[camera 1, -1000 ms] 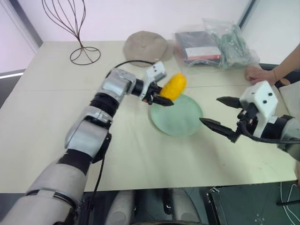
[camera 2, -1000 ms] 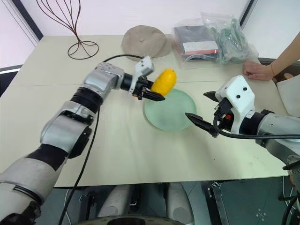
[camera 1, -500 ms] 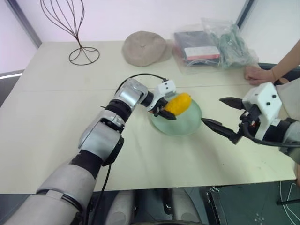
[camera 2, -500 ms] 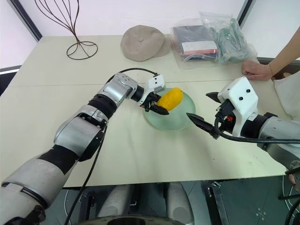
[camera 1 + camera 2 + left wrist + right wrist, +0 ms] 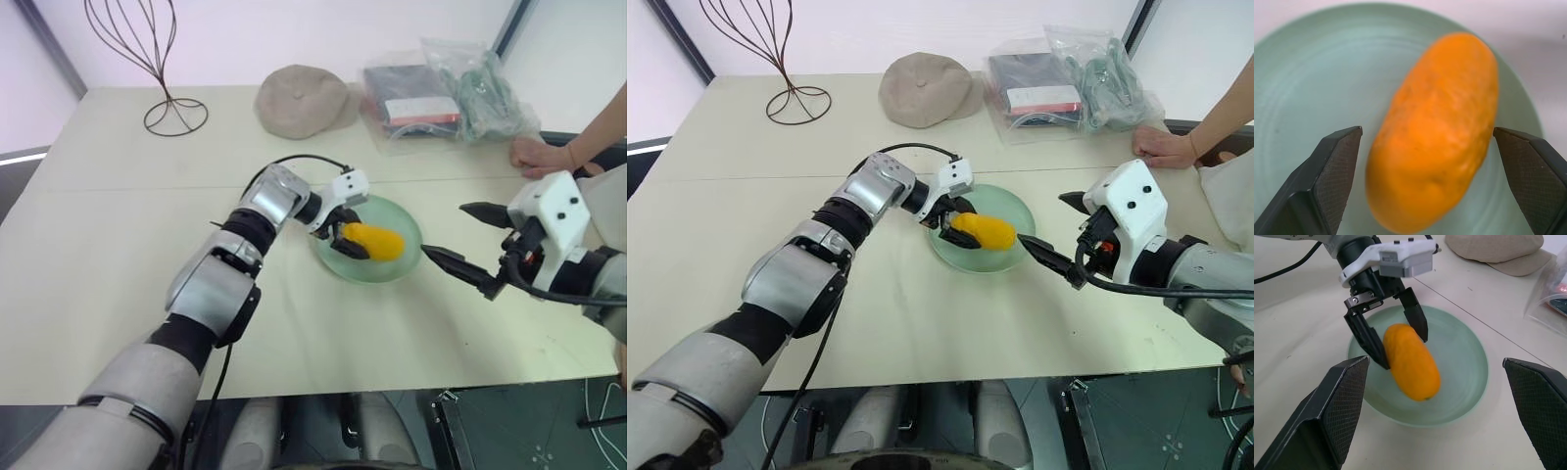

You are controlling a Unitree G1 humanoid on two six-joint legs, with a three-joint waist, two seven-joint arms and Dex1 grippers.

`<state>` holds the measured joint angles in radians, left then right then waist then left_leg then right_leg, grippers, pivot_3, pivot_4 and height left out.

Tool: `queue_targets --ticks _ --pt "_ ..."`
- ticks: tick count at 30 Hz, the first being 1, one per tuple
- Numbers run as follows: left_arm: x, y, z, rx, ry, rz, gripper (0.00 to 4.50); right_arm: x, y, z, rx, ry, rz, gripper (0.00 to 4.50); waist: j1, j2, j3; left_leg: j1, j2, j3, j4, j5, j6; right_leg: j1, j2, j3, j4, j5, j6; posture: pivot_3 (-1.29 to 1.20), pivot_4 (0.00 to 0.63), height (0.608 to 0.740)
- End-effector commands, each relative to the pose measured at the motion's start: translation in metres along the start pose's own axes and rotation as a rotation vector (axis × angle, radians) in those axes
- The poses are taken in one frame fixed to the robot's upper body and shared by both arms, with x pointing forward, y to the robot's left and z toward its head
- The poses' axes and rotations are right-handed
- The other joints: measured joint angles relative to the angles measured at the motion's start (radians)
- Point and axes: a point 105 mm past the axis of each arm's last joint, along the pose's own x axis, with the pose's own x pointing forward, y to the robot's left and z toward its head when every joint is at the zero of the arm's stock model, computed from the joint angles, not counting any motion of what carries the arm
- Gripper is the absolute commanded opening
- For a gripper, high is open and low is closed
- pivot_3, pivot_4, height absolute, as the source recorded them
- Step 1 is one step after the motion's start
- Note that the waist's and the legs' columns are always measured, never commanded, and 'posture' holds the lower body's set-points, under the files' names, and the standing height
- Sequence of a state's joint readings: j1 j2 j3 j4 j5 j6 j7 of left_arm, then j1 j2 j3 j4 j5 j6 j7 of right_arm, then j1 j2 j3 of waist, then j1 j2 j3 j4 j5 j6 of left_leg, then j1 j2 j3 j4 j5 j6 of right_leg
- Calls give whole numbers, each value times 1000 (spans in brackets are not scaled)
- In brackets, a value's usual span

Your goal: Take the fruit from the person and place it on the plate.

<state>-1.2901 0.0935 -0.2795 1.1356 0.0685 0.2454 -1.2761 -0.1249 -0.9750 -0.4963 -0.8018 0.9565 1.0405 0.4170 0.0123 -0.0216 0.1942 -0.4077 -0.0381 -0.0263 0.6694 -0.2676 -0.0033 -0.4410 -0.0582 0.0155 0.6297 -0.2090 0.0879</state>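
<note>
The yellow-orange fruit (image 5: 379, 241) lies on its side on the pale green plate (image 5: 392, 268) in the middle of the table. My left gripper (image 5: 351, 233) is open and low over the plate's left part. Its fingers stand on either side of the fruit's near end. In the left wrist view a gap shows between each pad (image 5: 1339, 161) and the fruit (image 5: 1435, 132). My right gripper (image 5: 447, 230) hovers open just right of the plate, holding nothing. The person's hand (image 5: 537, 155) rests on the table at the far right.
A beige cloth cap (image 5: 304, 98) lies behind the plate. Clear plastic bags (image 5: 441, 93) with dark items sit at the back right. A wire stand (image 5: 162, 59) is at the back left. The table's front edge runs below my arms.
My left gripper came down with the fruit onto the plate and opened. The fruit now lies free on the plate. The right arm has not moved.
</note>
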Motion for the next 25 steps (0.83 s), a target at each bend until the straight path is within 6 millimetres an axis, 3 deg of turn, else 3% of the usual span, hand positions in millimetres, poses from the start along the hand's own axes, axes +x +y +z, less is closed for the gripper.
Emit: queue_targets --ticks 1,8,12,19,25 --pt "-30 9 42 20 -158 38 4467 -5 -2 11 -47 -35 -18 4500 -1 0 0 0 0 0 0 0 0 0 0 0 0 0 0 0 150 740" --pt "-81 8 59 32 -271 49 4467 -5 -3 11 -59 -26 -14 4500 -1 0 0 0 0 0 0 0 0 0 0 0 0 0 0 0 150 740" --pt "-112 5 51 39 -279 84 4467 -6 -4 9 -74 -7 -7 4500 -7 1 0 1 1 0 0 0 0 0 1 0 0 0 0 0 150 740" --pt "-171 -8 17 49 -280 279 4467 -10 -6 1 -89 35 0 4500 -7 1 0 1 1 0 0 0 0 0 0 1 1 0 0 0 150 740" --pt "-183 -20 10 57 -300 339 4467 -14 -7 -4 -81 55 9 4500 4 0 0 1 0 -1 3 0 0 3 -1 0 0 0 0 0 150 740"
